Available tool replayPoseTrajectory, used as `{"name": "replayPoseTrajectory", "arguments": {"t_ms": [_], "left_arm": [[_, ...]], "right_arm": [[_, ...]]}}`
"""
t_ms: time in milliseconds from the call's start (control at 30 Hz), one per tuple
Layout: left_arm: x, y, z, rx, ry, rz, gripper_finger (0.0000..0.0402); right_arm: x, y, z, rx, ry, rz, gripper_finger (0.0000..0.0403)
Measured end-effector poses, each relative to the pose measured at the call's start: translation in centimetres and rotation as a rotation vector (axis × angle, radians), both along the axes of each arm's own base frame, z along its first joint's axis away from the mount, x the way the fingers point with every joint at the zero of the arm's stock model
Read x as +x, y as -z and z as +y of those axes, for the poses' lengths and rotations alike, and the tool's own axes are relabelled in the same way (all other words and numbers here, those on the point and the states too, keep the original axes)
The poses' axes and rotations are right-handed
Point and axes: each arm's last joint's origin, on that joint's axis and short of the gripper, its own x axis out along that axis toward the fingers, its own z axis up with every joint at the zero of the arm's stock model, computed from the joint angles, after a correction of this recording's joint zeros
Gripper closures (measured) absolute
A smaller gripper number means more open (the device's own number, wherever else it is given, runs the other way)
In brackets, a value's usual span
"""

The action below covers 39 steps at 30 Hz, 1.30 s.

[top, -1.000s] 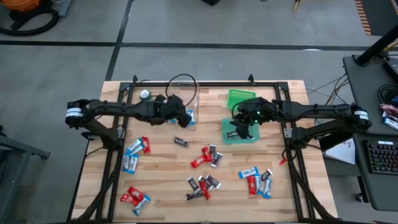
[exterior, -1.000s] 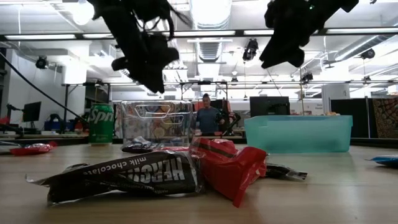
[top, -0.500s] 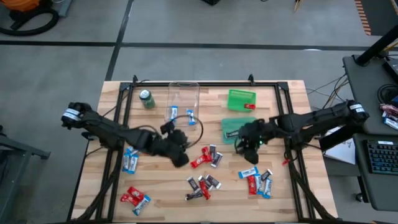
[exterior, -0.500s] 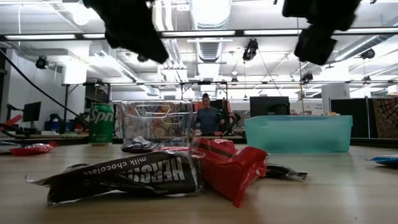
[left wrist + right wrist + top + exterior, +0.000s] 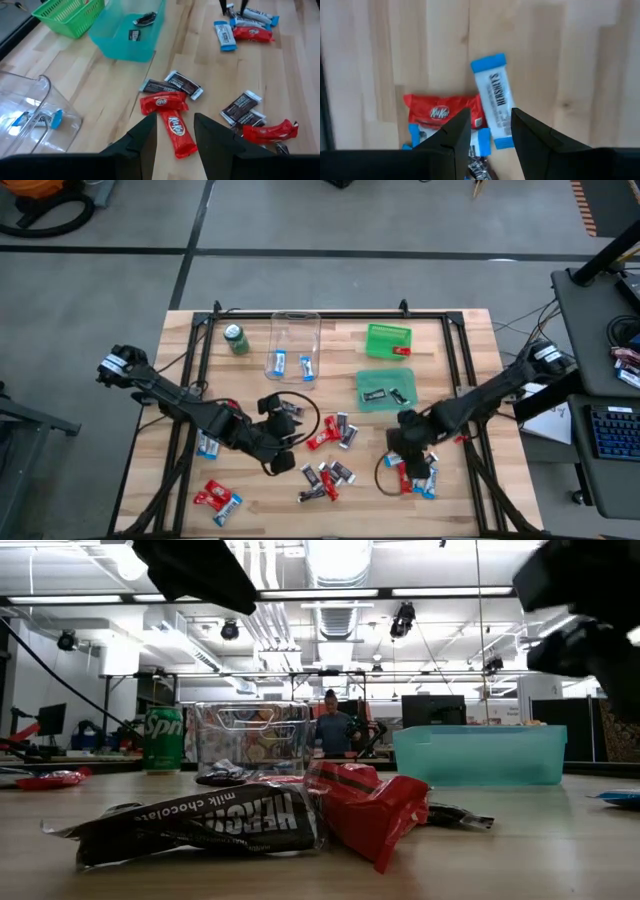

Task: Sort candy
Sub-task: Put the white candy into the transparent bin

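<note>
We're maybe a quarter done here, judging by the bins. The clear container (image 5: 295, 340) holds two blue-and-white bars (image 5: 292, 364), the teal bin (image 5: 386, 389) has two black-and-silver ones (image 5: 141, 23), and the green basket (image 5: 388, 340) shows one red bar (image 5: 402, 351). So five sorted, as far as we can count.

Everything else is loose on the table (image 5: 470, 350): a group at the left edge, a trio at the front left, a cluster in the middle and another at the front right. We'd guess around twenty, mixed colours (overlaps make an exact count shaky).

Both tools are empty with fingers spread apart. The left gripper (image 5: 175, 140) hangs over a red KitKat (image 5: 170, 117) in the middle cluster, and the right gripper (image 5: 490, 132) sits above a blue-and-white Hershey's bar (image 5: 495, 100) beside another red KitKat (image 5: 440, 114). Plenty left for us to do.
</note>
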Motion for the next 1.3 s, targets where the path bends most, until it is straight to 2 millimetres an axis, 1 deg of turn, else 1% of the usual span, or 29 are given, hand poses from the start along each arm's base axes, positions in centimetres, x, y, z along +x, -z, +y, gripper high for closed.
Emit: {"name": "replayPoseTrajectory", "arguments": {"t_ms": [133,233,433,700,800,867,967,1133,1200,1300], "left_arm": [[0.0,-0.1,0.2,0.033,-0.033,-0.015,0.0288],[0.0,-0.1,0.2,0.052,-0.052,-0.025,0.0288],[0.1,-0.1,0.3,0.062,-0.047,-0.025,0.0288],[0.1,-0.1,0.3,0.073,-0.038,-0.023,0.0288],[0.1,-0.1,0.3,0.073,-0.038,-0.024,0.0288],[0.1,-0.2,0.3,0.072,-0.038,-0.025,0.0288],[0.2,-0.2,0.3,0.071,-0.042,-0.035,0.0288],[0.3,-0.5,0.3,0.103,-0.098,-0.089,0.0288],[0.4,-0.6,0.3,0.098,-0.099,-0.104,0.0288],[0.9,-0.6,0.0,0.101,-0.055,-0.120,0.0288]], "right_arm": [[0.4,1.5,1.3,-0.036,-0.012,0.055,0.0275],[0.6,2.6,1.8,-0.079,-0.004,0.087,0.0275],[1.2,4.1,1.8,-0.158,0.032,0.110,0.0275],[1.7,5.6,2.1,-0.208,0.038,0.122,0.0276],[1.9,5.8,2.1,-0.216,0.040,0.109,0.0285],[2.1,5.9,2.2,-0.211,0.041,0.094,0.0298],[2.2,5.9,2.2,-0.205,0.043,0.075,0.0328],[2.2,5.4,2.2,-0.193,0.043,0.052,0.0384],[2.2,5.1,2.2,-0.184,0.038,0.034,0.0388],[2.3,4.2,2.1,-0.191,0.026,-0.033,0.0390]]}}
